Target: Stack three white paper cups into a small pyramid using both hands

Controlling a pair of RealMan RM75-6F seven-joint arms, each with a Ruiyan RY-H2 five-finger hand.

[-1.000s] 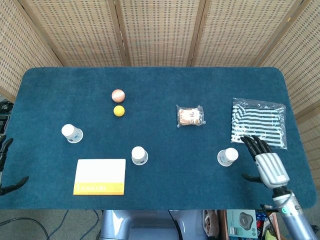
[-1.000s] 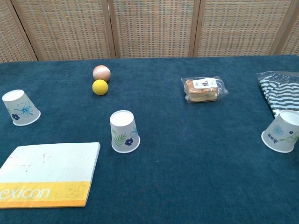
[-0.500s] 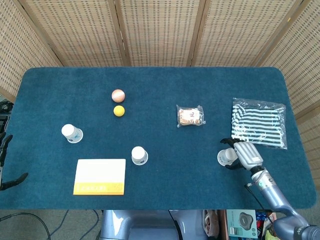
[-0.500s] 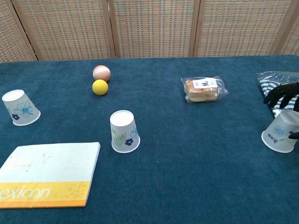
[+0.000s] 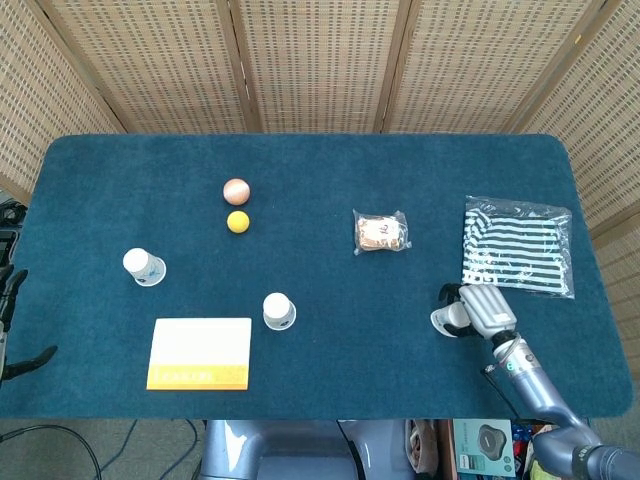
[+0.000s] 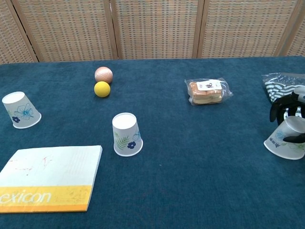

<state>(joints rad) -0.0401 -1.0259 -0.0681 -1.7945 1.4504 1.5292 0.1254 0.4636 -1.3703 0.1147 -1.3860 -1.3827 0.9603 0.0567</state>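
White cups (image 6: 127,135) (blue floral print), yellow ball (image 6: 102,89), dark-blue tablecloth (image 5: 330,180).

So the bench (image 5: 330,170) has blue felt on top, and sitting on it: three paper cups (image 5: 279,311) (image 5: 144,267) (image 5: 449,318), a pink ball (image 5: 236,189), yellow ball (image 5: 237,222), notepad (image 5: 199,353), bagged snack (image 5: 381,233), striped cloth bag (image 5: 516,246).

My right hand (image 6: 291,114) grips tilted cup (image 6: 285,141) at 3 o'clock; two cups (image 6: 127,135) (image 6: 20,110) upturned at 9.
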